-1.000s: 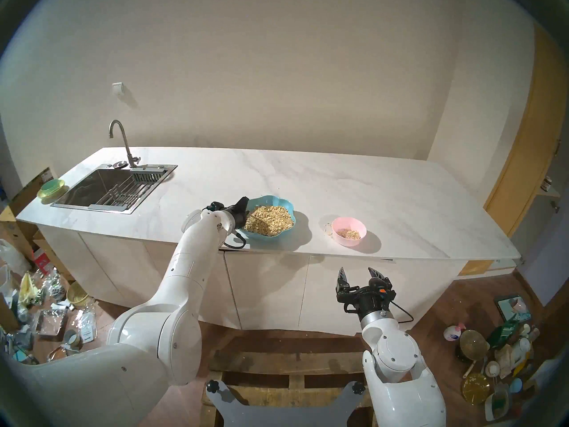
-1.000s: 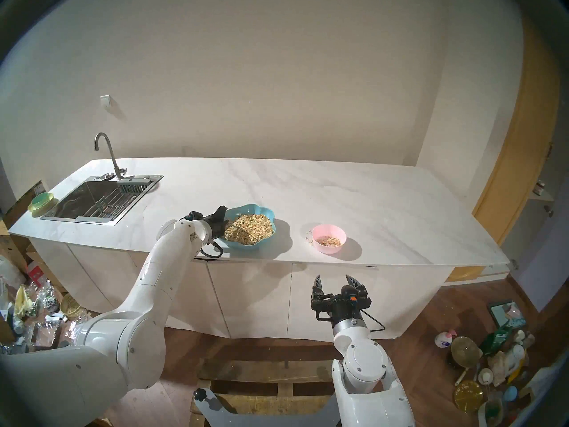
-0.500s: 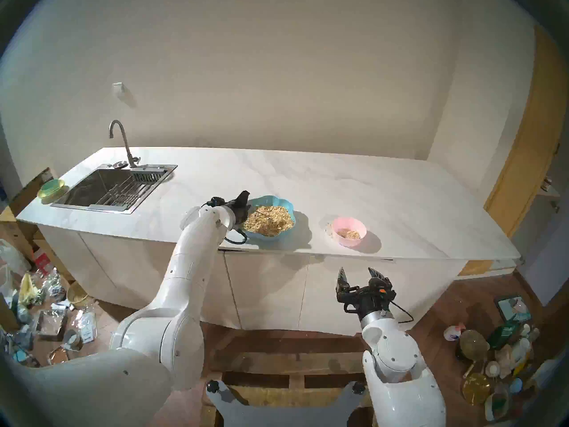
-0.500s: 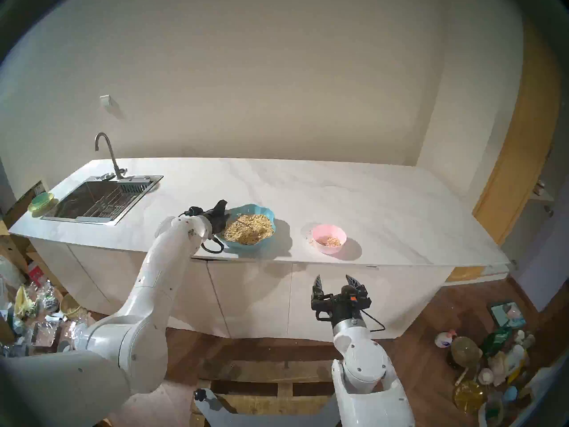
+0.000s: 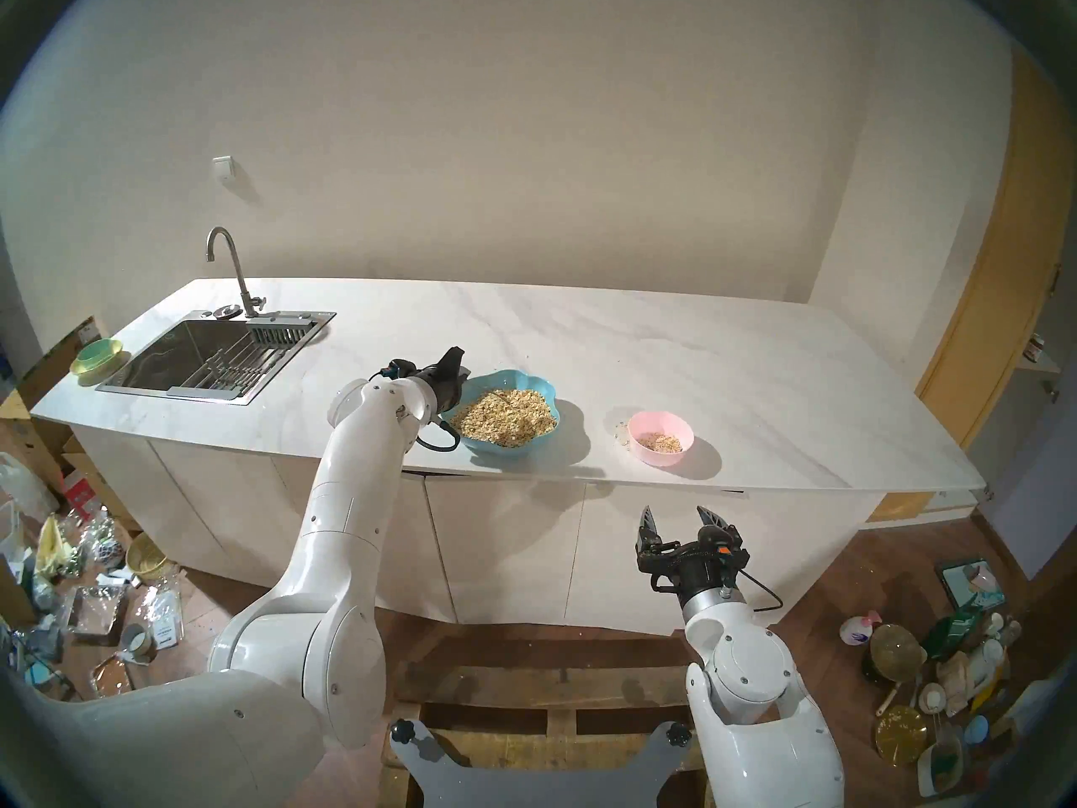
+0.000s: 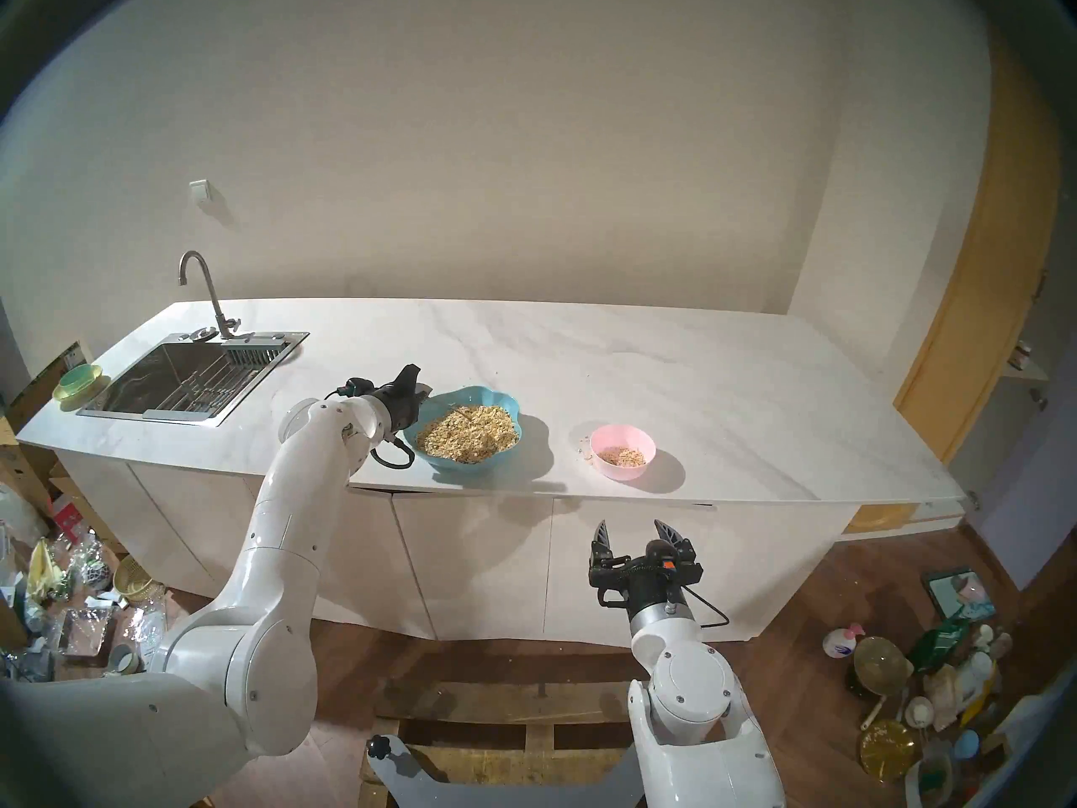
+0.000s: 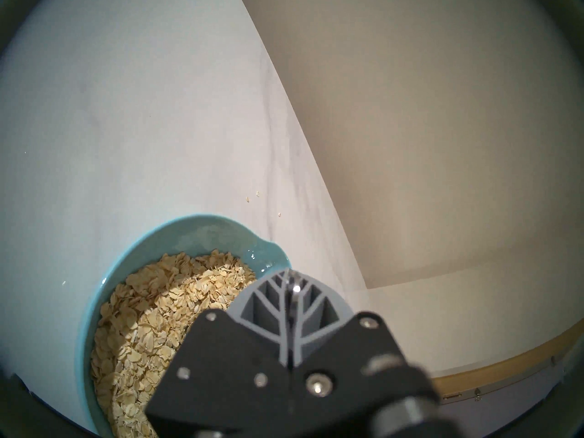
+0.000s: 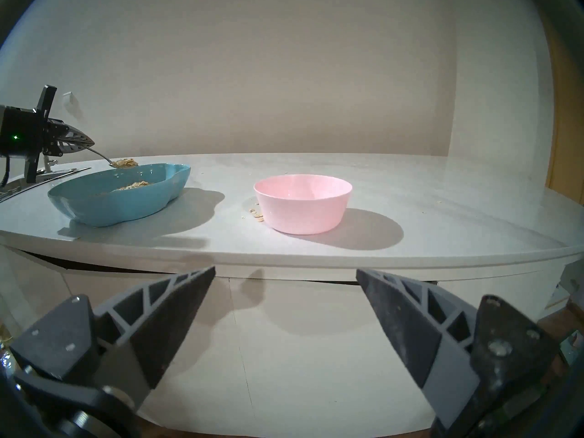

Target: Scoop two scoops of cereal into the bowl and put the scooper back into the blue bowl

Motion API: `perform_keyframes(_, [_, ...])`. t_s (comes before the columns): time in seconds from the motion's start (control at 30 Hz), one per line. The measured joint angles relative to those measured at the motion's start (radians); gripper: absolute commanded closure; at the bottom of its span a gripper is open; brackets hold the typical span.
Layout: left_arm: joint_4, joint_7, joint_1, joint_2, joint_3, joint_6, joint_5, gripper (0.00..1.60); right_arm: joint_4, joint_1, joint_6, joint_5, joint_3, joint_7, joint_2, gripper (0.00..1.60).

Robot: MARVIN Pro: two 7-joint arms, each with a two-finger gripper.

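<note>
One second back the left tool sat low at the blue bowl's left rim with the spoon buried in the cereal; now it has risen and drawn slightly left, its fingers pressed together on the spoon's handle. The spoon's head, heaped with flakes, hangs over the cereal in the blue bowl. The right tool has not shifted, spread wide and holding nothing, below the tabletop's front edge. The pink bowl stands well right of the blue bowl, a little cereal inside, a few spilled flakes just beside its left wall. Bare tabletop lies open between the two bowls and behind them. Both bowls sit near the front edge.
</note>
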Motion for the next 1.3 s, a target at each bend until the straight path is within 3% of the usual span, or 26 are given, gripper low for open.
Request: perform_keyframes(1.3, [0.003,0.020,-0.034,-0.052,0.099,-0.004,0.009,1.60,0.001,0.000,0.000,0.000,0.000,0.000,0.000,0.00])
